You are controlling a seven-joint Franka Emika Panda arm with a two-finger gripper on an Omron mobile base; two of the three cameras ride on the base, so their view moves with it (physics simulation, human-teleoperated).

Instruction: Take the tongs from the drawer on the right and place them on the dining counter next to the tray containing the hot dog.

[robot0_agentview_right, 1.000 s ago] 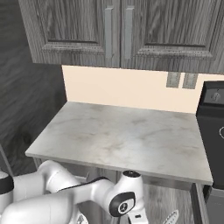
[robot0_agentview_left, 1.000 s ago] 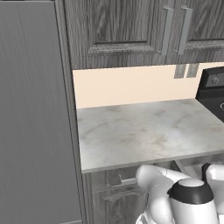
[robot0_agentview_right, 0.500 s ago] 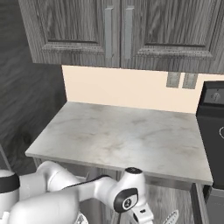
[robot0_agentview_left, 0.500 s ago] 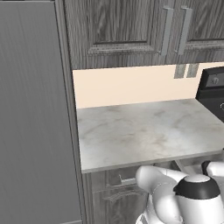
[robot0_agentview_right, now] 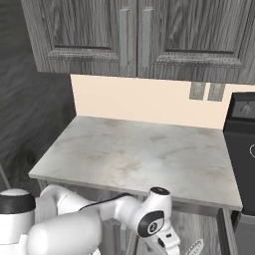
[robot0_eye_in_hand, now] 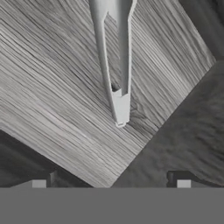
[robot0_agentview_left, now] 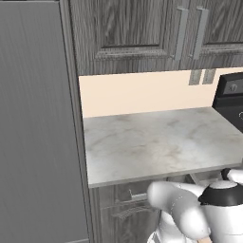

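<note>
In the hand view the gripper (robot0_eye_in_hand: 111, 183) hangs over the open drawer (robot0_eye_in_hand: 57, 83), its two dark tips spread wide apart and holding nothing. Just past them the tongs (robot0_eye_in_hand: 115, 61) lie flat on the wood floor of the drawer, joined end toward the tips. Their far ends are cut off at the top edge. In the right base view a bit of the tongs (robot0_agentview_right: 194, 247) peeks out at the bottom. Farther off is a marble worktop (robot0_agentview_right: 139, 154) under dark cabinets (robot0_agentview_right: 134, 35)
</note>
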